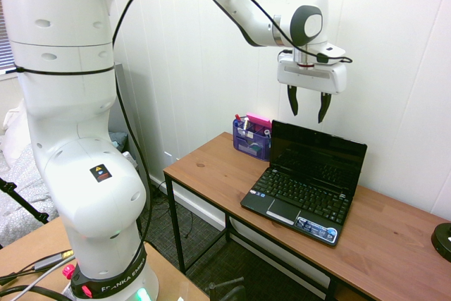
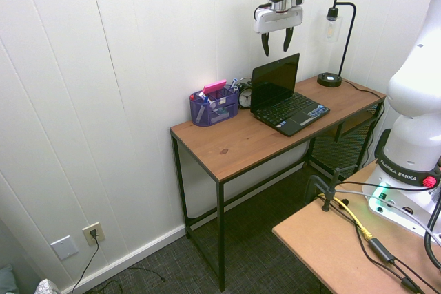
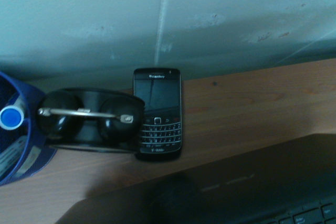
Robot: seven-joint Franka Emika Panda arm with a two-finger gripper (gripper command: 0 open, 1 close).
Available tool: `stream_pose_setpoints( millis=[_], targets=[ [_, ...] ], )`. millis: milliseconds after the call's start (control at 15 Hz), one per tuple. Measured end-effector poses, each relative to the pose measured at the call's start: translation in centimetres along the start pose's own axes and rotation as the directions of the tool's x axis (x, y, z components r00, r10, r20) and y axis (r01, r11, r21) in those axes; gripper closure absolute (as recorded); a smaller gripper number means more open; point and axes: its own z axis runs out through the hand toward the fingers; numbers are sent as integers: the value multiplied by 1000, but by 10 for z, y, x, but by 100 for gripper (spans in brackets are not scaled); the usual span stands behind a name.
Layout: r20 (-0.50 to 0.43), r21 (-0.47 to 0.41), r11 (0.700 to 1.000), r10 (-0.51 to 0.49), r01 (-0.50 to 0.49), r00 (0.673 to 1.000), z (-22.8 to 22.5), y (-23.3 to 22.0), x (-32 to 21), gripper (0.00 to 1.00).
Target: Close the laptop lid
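A small black netbook stands open on the wooden desk [image 1: 211,167]. The laptop lid [image 1: 318,157] is upright, its dark glossy screen facing the room; it is also seen in the second exterior view as the laptop lid [image 2: 275,80]. The keyboard base [image 1: 303,199] has stickers on its palm rest. My gripper [image 1: 308,108] hangs open just above the lid's top edge, near its left corner, not touching it; from the other side the gripper [image 2: 275,40] is above the lid too. The wrist view shows the lid's top edge [image 3: 220,192] from behind.
A blue mesh organiser [image 1: 251,137] with pens and a pink item sits left of the laptop. Behind the lid lie a black phone [image 3: 158,113] and a black twin-bell alarm clock [image 3: 89,119] against the white wall. A black desk lamp [image 2: 333,46] stands at the desk's far end.
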Motion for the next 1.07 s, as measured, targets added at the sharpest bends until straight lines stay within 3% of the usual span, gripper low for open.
stream_pose_setpoints(
  millis=[467,1067],
  targets=[
    [34,22,999,31,-32,999,40,-21,25,100],
    [62,6,999,46,-46,997,40,-19,31,100]
  ],
)
